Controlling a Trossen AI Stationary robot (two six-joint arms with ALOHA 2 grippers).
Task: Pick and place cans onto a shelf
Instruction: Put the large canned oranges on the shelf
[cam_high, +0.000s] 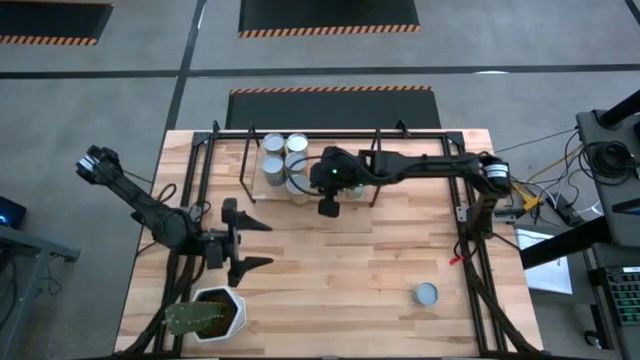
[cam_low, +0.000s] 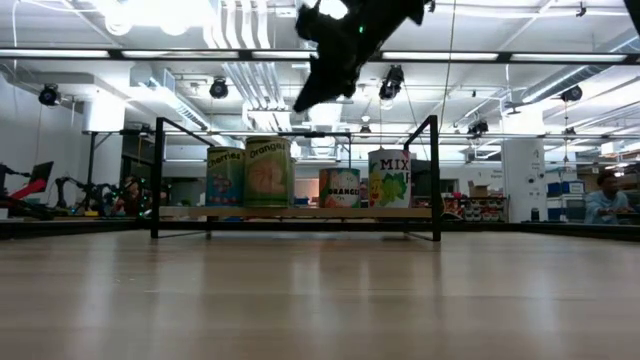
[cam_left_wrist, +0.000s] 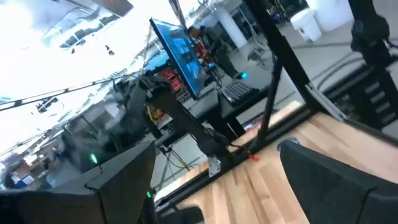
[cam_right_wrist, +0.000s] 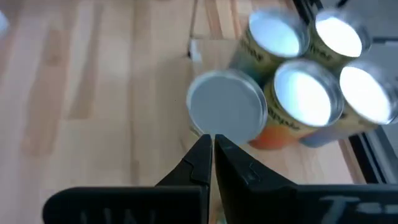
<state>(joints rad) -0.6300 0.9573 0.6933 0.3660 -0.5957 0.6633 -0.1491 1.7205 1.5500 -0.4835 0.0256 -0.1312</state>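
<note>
Several cans (cam_high: 285, 160) stand upright in a cluster on the left part of the shelf (cam_high: 320, 138), at the table's far side. In the low view they stand in a row (cam_low: 268, 172) on the board (cam_low: 300, 212). One more can (cam_high: 427, 294) stands on the table at the near right. My right gripper (cam_high: 328, 208) is shut and empty. It hangs well above the shelf's near edge (cam_low: 303, 100) and points down just short of a grey-topped can (cam_right_wrist: 227, 112). My left gripper (cam_high: 260, 245) is open and empty over the table's left part.
A white hexagonal plant pot (cam_high: 215, 315) stands at the near left corner, close to my left arm. Black rod frames (cam_high: 480, 280) run along the table's left and right edges. Bare wood (cam_high: 350, 260) lies between the shelf and the lone can.
</note>
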